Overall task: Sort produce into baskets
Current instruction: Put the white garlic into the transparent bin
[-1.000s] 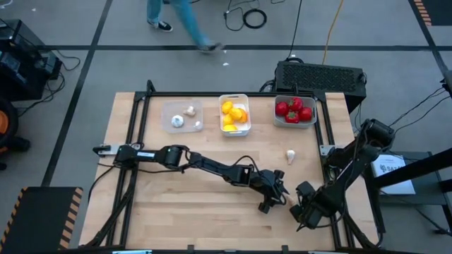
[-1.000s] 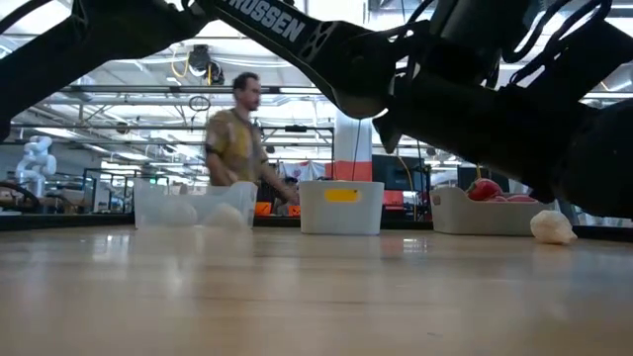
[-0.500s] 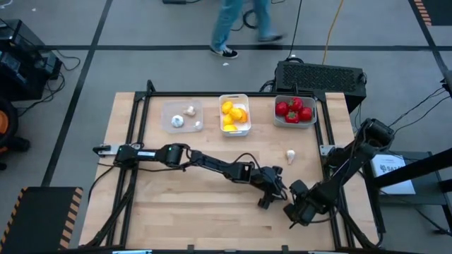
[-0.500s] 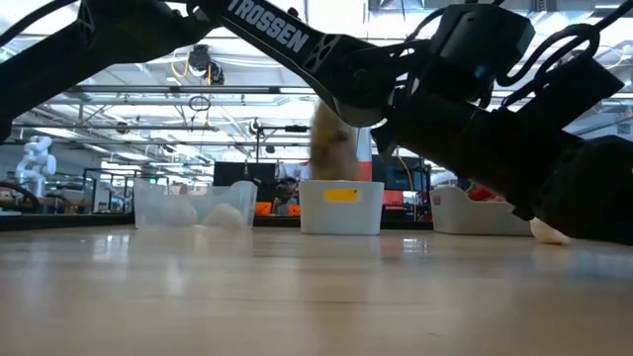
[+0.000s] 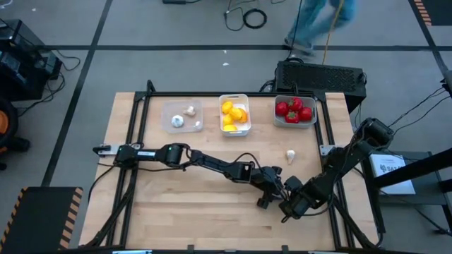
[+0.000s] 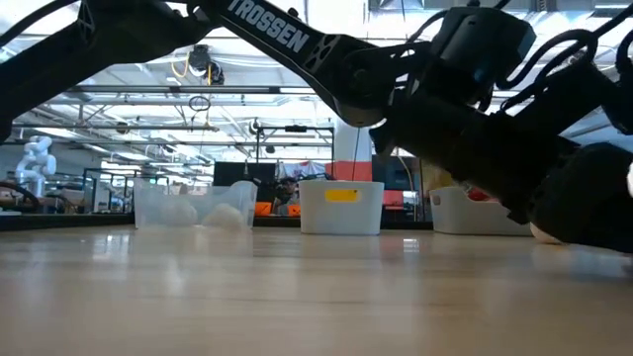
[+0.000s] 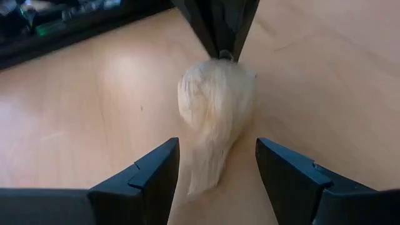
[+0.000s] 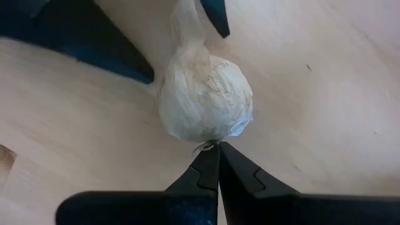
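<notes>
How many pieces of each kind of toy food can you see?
Garlic: 5 (3 in the clear tray, 1 loose bulb, 1 bulb at the left hand)
Lemons: about 4, heaped
Tomatoes: 4
Total: about 13

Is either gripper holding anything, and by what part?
Only the right gripper holds something. The whitish garlic bulb hangs above the wooden table, its stem between the open jaws of the left gripper; the right gripper, shut, holds its root end.
</notes>
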### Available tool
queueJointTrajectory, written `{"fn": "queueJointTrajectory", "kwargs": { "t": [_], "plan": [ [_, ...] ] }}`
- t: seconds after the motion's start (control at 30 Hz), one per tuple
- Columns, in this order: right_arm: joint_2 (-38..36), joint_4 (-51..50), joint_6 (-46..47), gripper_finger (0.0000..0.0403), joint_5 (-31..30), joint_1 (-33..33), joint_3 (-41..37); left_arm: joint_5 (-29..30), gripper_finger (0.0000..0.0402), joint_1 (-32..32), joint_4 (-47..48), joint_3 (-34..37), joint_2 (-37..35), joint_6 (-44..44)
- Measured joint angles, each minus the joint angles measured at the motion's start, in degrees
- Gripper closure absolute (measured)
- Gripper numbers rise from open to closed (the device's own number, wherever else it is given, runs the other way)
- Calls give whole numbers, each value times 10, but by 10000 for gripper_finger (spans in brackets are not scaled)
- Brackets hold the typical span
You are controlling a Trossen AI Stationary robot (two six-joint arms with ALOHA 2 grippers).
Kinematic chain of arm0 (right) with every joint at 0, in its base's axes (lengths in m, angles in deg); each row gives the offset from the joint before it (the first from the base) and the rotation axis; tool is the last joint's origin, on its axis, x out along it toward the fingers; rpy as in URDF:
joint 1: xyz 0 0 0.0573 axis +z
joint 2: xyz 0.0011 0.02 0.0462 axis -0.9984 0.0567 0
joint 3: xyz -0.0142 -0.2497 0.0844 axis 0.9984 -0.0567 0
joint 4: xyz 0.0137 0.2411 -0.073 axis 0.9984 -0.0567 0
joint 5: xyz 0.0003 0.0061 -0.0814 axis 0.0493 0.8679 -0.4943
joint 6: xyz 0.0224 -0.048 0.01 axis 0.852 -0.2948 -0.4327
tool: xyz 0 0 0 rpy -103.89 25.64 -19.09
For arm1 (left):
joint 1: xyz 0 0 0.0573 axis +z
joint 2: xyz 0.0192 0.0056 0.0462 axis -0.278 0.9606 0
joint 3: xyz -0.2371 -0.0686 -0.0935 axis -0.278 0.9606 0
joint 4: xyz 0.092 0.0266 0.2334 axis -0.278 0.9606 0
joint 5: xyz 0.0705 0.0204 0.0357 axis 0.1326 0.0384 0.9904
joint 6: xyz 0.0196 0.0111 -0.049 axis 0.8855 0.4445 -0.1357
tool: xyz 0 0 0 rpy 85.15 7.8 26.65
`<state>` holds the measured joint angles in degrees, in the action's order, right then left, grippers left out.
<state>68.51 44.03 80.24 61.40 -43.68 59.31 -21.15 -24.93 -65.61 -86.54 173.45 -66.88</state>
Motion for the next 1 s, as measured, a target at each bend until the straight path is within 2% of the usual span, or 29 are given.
{"fn": "queueJointTrajectory", "kwargs": {
  "t": [0.17,0.57,0.7,0.83,1.0],
  "plan": [
    [0,0,-3,403,0,0,0,2,214,6,22,0,-2,-1],
    [0,0,-12,403,0,0,0,2,349,10,28,0,-2,-1],
    [-4,1,-29,403,1,0,0,11,388,11,64,0,-18,1],
    [-18,-5,-44,403,1,2,8,25,389,14,145,0,-50,17],
    [-24,-4,-50,403,-10,7,22,81,379,22,294,0,-111,43]
  ]
}}
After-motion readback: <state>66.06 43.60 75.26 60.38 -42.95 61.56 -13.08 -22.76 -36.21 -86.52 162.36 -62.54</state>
